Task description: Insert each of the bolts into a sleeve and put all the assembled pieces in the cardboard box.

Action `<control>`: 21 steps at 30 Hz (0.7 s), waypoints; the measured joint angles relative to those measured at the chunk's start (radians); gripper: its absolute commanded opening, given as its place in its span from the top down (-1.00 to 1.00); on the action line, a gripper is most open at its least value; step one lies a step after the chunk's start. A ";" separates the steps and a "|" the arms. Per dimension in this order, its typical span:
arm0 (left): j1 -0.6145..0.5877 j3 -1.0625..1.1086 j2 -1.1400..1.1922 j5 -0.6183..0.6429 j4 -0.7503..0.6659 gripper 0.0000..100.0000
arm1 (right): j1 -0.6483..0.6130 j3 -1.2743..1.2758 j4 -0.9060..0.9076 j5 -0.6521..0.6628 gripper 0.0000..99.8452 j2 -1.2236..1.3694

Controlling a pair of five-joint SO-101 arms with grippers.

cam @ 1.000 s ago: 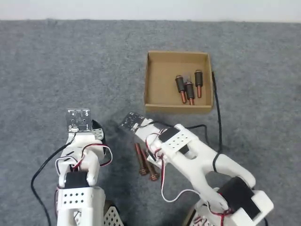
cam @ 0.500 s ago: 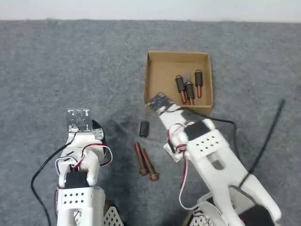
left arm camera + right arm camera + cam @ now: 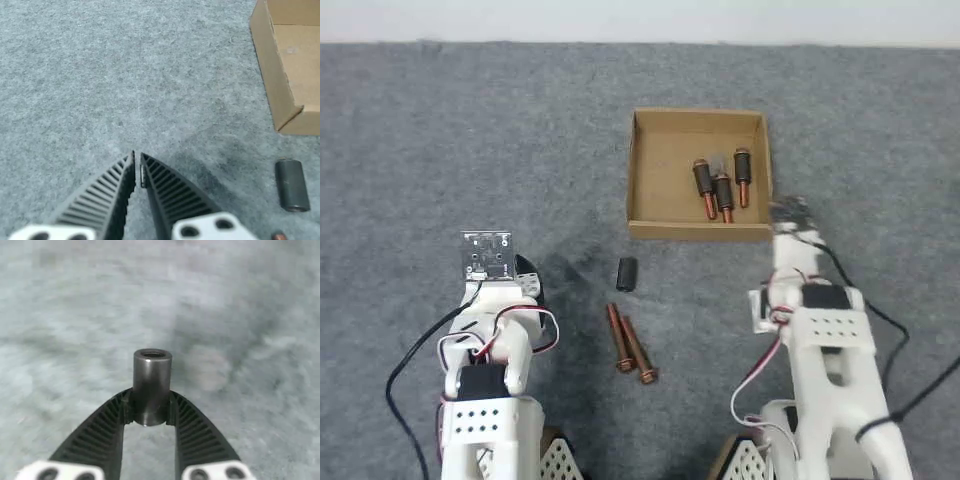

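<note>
Bolts (image 3: 618, 338): lay as a pair at lower centre of the high view, side by side, heads toward the bottom edge, without any sleeve on them.

Loose sleeve (image 3: 626, 273): lay on its side just above the pair, apart from it, between the pair and the box.

Cardboard box (image 3: 632, 180): stood open at upper centre, a little to the right; held three assembled pieces (image 3: 723, 192) close together in its right half.

Right pincer (image 3: 149, 405): was closed on a second sleeve (image 3: 151, 377), gripped at the lower end, with the open end pointing up; in the high view hung just beside the lower right corner of the box, outside of it.

Left pincer (image 3: 137, 160): was closed with nothing inside, tips almost touching; sat at the left of the high view, well apart from the pair and the box.

Worktop (image 3: 470, 120): was grey and rough like felt.
</note>
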 measured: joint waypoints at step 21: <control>0.026 -0.060 0.000 0.003 0.147 0.96 | 0.072 0.155 -0.124 -0.009 0.99 -0.051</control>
